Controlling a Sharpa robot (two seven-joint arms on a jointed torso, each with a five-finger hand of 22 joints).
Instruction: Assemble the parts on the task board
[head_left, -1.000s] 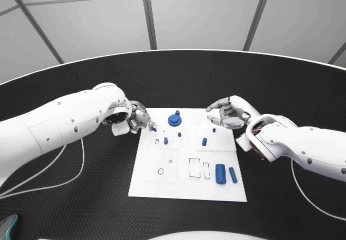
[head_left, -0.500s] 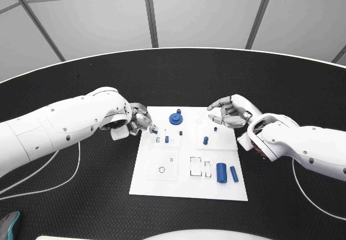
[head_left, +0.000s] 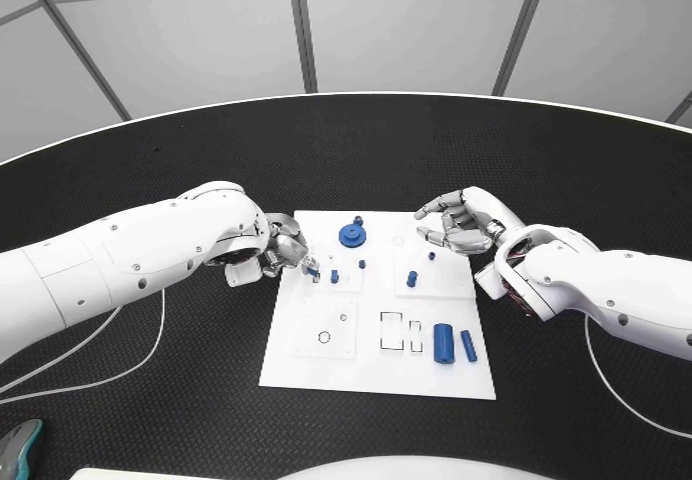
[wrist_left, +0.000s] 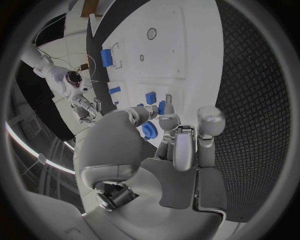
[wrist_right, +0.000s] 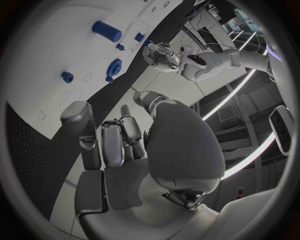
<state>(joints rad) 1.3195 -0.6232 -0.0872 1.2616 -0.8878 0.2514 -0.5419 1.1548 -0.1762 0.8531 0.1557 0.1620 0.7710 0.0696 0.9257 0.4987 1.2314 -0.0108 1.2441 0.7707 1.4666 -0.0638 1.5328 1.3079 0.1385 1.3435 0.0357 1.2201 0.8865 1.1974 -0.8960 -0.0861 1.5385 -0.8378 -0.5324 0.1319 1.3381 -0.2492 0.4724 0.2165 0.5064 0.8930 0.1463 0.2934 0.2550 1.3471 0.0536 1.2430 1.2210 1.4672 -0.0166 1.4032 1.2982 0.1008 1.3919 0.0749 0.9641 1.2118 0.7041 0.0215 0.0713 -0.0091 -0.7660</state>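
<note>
The white task board lies mid-table. My left hand hangs at the board's left edge and pinches a small blue part between thumb and fingertip, just above the board. Right beside that part a blue block stands in the board. A blue gear sits near the far edge. Two small pegs stand farther right. Two blue cylinders lie at the near right. My right hand hovers over the board's far right corner, fingers apart, holding nothing.
Empty cut-outs mark the board's near half. A white cable runs over the black table to the left of the board, and another cable lies on the right.
My left hand has come nearer and a little inward along the board's left edge, carrying the small blue part. The right hand has hardly moved.
</note>
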